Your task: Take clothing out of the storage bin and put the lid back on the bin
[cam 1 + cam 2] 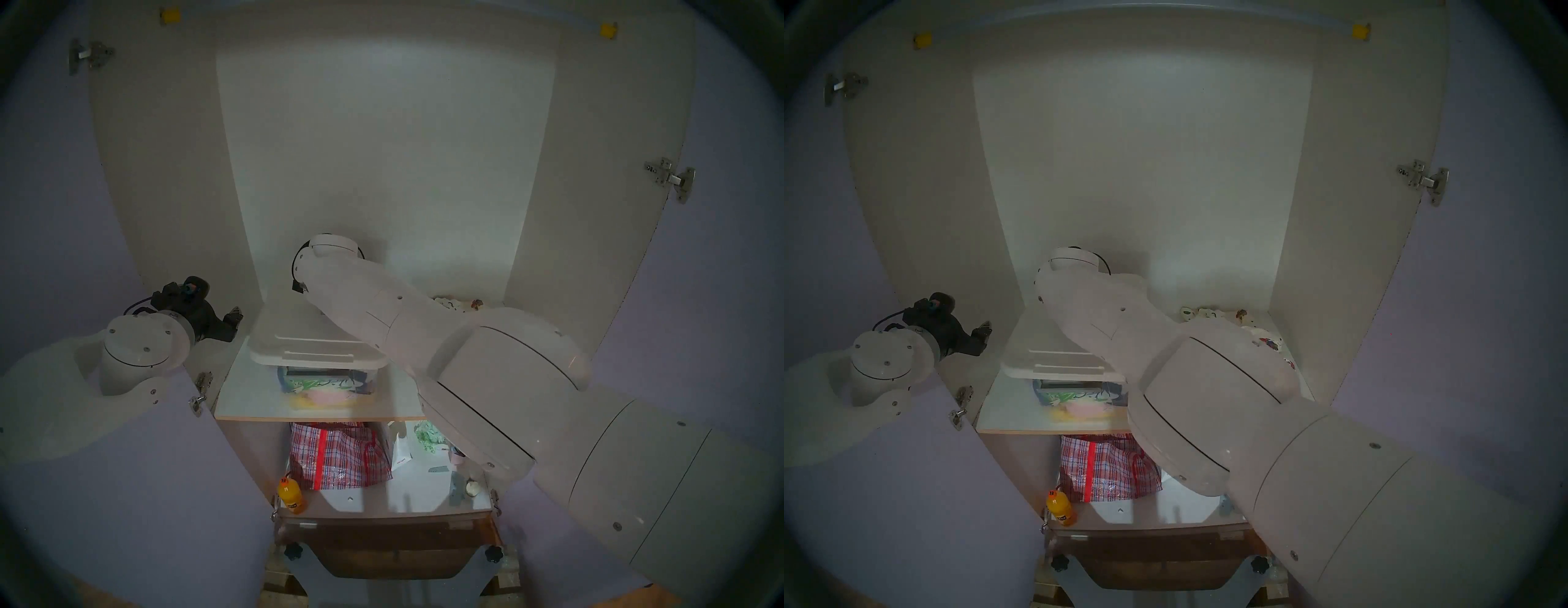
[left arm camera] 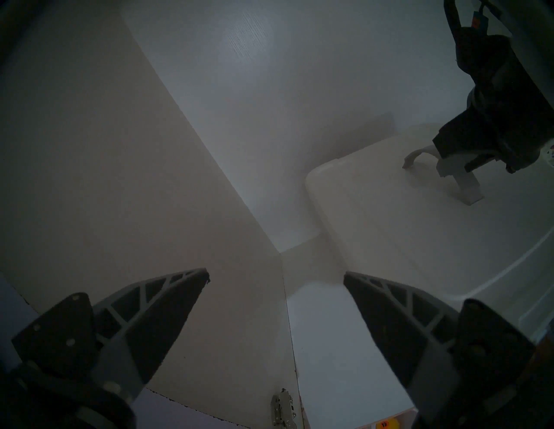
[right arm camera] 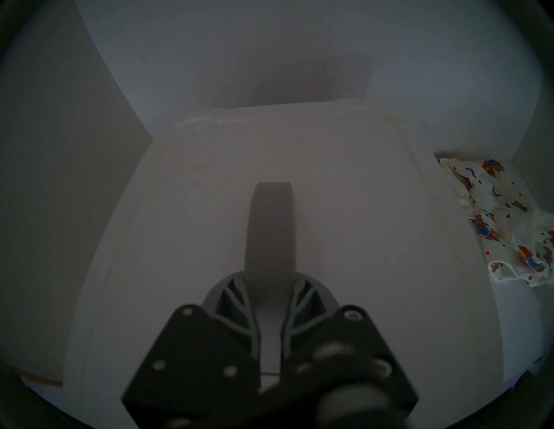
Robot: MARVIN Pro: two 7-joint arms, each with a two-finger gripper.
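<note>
The white lid lies over the clear storage bin on the upper shelf; I cannot tell whether it sits fully down. My right gripper is shut on the lid's grey strap handle at its centre; it also shows in the left wrist view. The cream clothing with cartoon figures lies on the shelf right of the bin, partly hidden by my right arm in the head view. My left gripper is open and empty by the cabinet's left wall, left of the bin.
The upper shelf has bare board left of the bin. On the lower shelf stand a red plaid bag, an orange bottle and small items at the right. Both cabinet doors stand open.
</note>
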